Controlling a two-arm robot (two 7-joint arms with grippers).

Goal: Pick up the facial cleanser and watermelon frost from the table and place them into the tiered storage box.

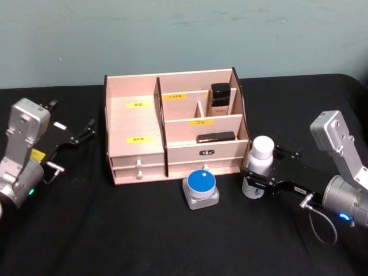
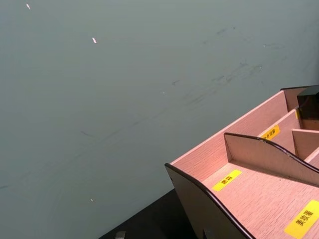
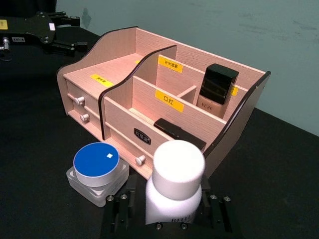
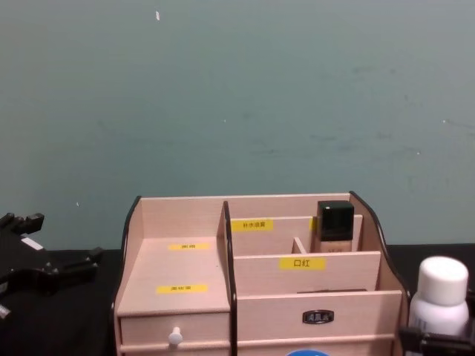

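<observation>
The facial cleanser (image 1: 260, 165), a white bottle with a rounded white cap, stands upright on the black table just right of the tiered storage box (image 1: 138, 123). My right gripper (image 1: 257, 181) is closing on its lower body, a finger on each side; the right wrist view shows the facial cleanser (image 3: 177, 179) between the fingers (image 3: 118, 211). The watermelon frost (image 1: 200, 187), a clear jar with a blue lid, sits in front of the box's drawers, left of the bottle. My left gripper (image 1: 73, 138) hangs open left of the box, holding nothing.
A black-capped beige bottle (image 1: 220, 98) stands in the box's back right compartment, and a flat black item (image 1: 216, 137) lies on the lower right shelf. The box's large left compartment (image 2: 259, 194) holds nothing. A teal wall rises behind the table.
</observation>
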